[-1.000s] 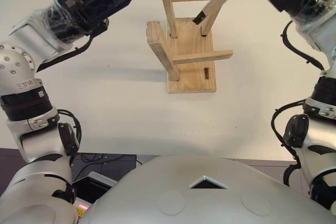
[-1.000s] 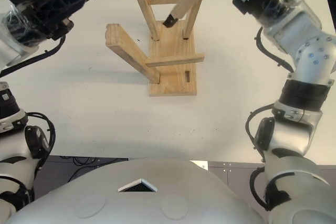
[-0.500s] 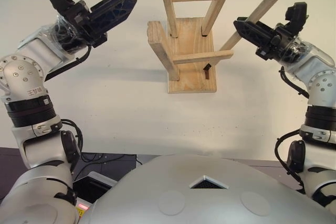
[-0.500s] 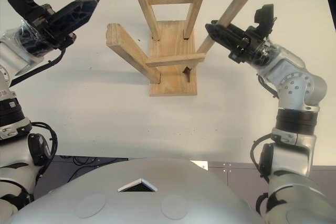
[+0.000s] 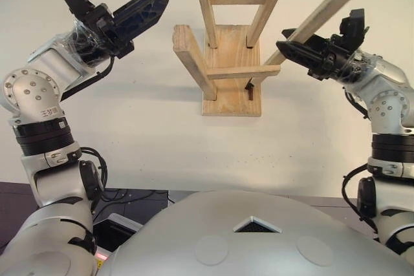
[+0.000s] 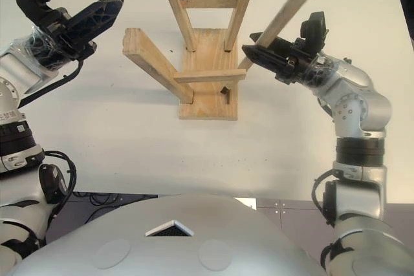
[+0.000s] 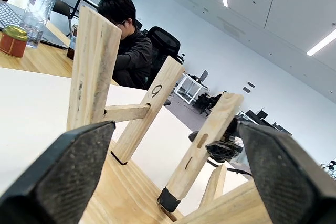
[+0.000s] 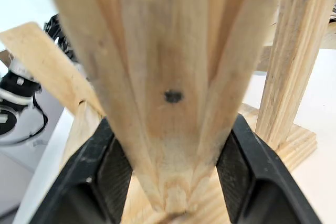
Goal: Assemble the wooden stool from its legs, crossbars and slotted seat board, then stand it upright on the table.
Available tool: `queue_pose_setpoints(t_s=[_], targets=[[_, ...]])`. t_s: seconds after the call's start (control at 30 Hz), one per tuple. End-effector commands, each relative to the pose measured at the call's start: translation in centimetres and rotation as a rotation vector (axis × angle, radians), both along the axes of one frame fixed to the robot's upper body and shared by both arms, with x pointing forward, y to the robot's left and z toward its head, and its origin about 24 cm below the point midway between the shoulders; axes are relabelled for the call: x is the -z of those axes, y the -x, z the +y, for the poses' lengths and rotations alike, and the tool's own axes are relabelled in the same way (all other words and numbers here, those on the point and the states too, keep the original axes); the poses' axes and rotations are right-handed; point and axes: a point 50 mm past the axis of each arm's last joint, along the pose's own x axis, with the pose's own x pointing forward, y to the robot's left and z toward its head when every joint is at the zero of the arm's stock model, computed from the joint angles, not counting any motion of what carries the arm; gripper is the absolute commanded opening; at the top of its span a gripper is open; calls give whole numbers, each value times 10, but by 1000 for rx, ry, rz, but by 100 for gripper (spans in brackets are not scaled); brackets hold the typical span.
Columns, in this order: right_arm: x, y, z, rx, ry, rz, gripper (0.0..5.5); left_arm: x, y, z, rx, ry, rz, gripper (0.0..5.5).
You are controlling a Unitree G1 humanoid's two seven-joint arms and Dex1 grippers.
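Grips the loose leg (image 5: 326,3) in the right gripper (image 5: 292,50), at the right of the frame, jaws shut tight on the wood. Points that leg on a slant: top end to the upper right, dark bottom end down and left, right at the open slot (image 5: 250,88) in the seat board (image 5: 229,103). Has that board flat on the counter (image 5: 162,127) in the upper middle, three legs already standing in it. Cannot tell if the tip is in the slot yet. Probably needs to tip the leg more upright, then push down along its long way. Holds the left gripper (image 5: 154,8) at the upper left, jaws wide, nothing in them, well apart from the board. Looks like a job for the right arm, much the nearer one.
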Motion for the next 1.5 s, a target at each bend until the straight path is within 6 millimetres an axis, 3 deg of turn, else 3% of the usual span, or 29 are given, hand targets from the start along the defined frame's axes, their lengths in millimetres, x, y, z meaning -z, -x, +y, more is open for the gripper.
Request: queue_pose_setpoints(t_s=[0.03,0.33,0.5,0.63,0.87,1.0,1.27,1.5], targets=[[33,14,-21,-24,253,127,203,-2,-1,2,-9,-16,-12,430],[54,46,-32,-331,527,74,203,0,-2,1,1,-27,1,430],[54,47,-38,-283,423,128,203,0,-3,3,-8,-23,11,430],[68,53,-38,-284,328,257,203,-2,-9,3,10,-21,26,430],[99,87,-20,-291,225,265,203,-16,-39,8,72,-44,80,430],[112,105,-9,-316,296,185,203,-26,-53,9,101,-70,87,430],[112,101,-6,-388,348,125,203,-24,-59,8,111,-79,89,430],[99,93,-29,-454,422,192,203,-17,-54,10,86,-60,90,430]])
